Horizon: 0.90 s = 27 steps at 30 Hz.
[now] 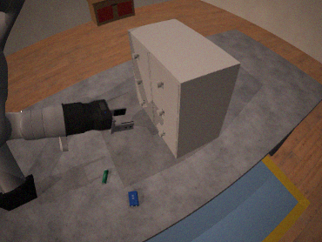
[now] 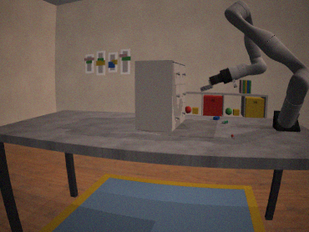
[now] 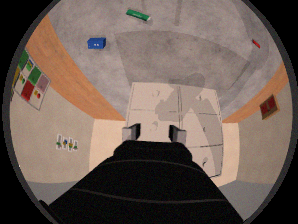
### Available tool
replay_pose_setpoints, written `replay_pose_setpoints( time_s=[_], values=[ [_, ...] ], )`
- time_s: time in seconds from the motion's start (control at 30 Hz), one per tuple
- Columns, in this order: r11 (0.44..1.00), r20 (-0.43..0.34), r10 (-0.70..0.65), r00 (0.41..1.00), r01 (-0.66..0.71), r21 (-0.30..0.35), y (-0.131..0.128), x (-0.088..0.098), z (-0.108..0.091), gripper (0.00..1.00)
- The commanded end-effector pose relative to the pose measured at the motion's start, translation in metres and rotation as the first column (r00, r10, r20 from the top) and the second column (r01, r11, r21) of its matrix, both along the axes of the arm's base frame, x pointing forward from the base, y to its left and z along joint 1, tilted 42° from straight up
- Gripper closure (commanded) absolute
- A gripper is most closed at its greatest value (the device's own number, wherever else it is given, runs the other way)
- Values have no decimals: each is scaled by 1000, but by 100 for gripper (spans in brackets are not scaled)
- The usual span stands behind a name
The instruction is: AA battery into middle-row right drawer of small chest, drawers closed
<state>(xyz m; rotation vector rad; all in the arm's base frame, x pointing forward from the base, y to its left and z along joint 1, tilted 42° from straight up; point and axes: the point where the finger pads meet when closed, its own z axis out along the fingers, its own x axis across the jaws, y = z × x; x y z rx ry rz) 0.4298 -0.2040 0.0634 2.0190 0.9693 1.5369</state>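
Note:
The white chest (image 1: 183, 83) stands on the grey table top, and all its drawers look pushed in. Its knobbed drawer fronts (image 1: 150, 93) face my gripper. My gripper (image 1: 123, 120) is open and empty, held level in the air a short way in front of the drawer fronts, at about mid height. It also shows in the side view (image 2: 205, 88) and the wrist view (image 3: 153, 132). The AA battery (image 1: 104, 176), a small green cylinder, lies on the table below and beside the gripper, well apart from it. It also shows in the wrist view (image 3: 137, 14).
A small blue block (image 1: 133, 198) lies near the green battery. A small white piece (image 1: 63, 144) is part of my arm. A tiny red thing (image 2: 232, 135) lies on the table farther off. A shelf with coloured items (image 2: 227, 105) stands behind the table.

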Motion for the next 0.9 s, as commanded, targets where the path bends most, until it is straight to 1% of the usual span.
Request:
replay_pose_setpoints(
  time_s=[0.0,0.37,0.4,0.87],
  values=[
    [1000,-4,-11,1000,11,11,2,-3,-7,0],
    [1000,2,-20,1000,20,8,2,-3,-7,0],
    [1000,2,-20,1000,20,8,2,-3,-7,33],
    [1000,2,-20,1000,20,8,2,-3,-7,33]
  ],
)
